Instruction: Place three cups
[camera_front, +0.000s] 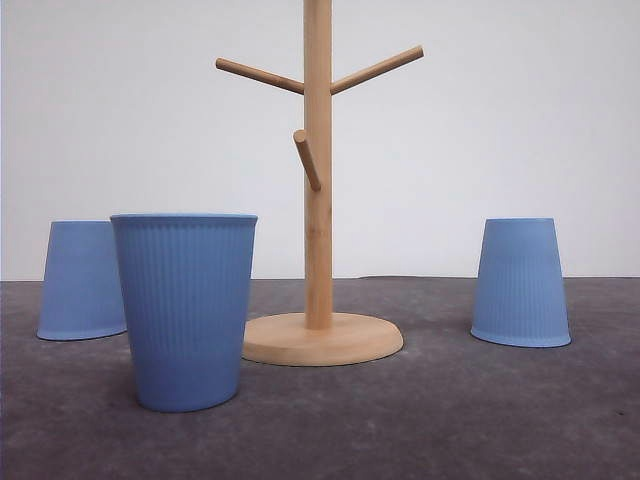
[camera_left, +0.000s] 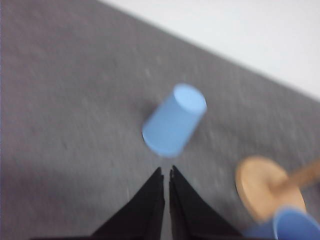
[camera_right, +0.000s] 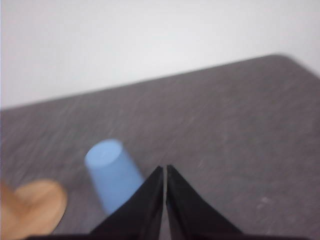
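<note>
The near cup (camera_front: 185, 310), upright, hides part of the far-left cup (camera_front: 80, 280), which stands inverted; the right cup (camera_front: 520, 283) is inverted too. Between them stands the wooden rack (camera_front: 318, 180) (top cut off). Both wrist views are blurred. The left tool (camera_left: 166, 175) is clenched, empty, above the grey bench (camera_front: 450, 420), the far-left cup just beyond its tips. The right tool (camera_right: 165, 172) is clenched beside the right cup.

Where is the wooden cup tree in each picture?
Front view: wooden cup tree stands mid-table, between the three cups.
Left wrist view: its round base shows blurred beside the left pincer.
Right wrist view: part of the base shows at the edge.
Shared landmark: the round wooden base.
</note>
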